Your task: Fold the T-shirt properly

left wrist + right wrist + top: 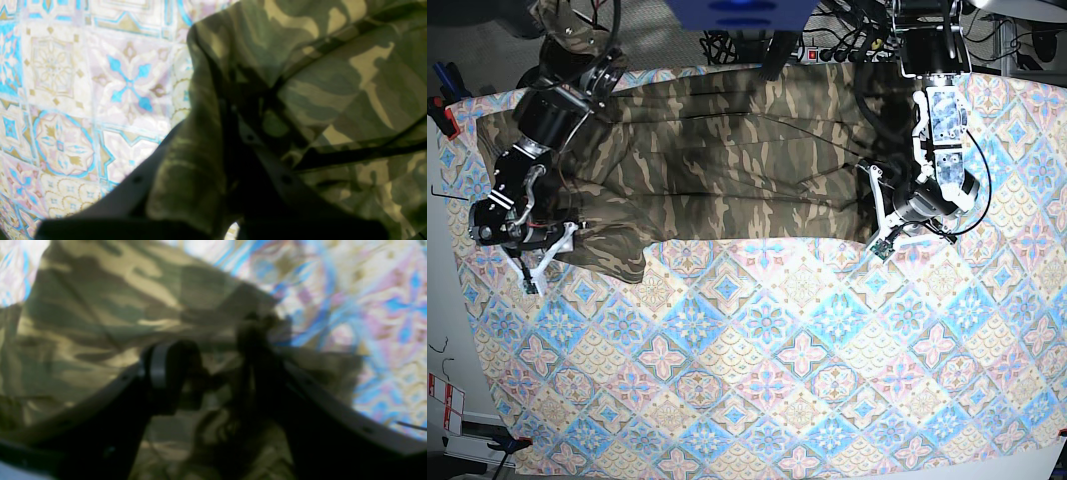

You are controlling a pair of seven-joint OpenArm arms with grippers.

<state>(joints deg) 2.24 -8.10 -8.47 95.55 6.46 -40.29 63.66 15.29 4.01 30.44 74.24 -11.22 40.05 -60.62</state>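
Camouflage shirt (727, 160) lay along the tablecloth's (777, 380) far edge. Left gripper (877, 215) pinched its hem; right gripper (552, 245) stood spread, cloth between its blurry fingers (166, 366).

Camouflage T-shirt (727, 170) lies spread lengthwise along the table's far edge

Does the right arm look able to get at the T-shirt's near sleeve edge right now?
Probably yes: the right gripper sits at the T-shirt sleeve, jaws apart with cloth between them, nothing blocking.
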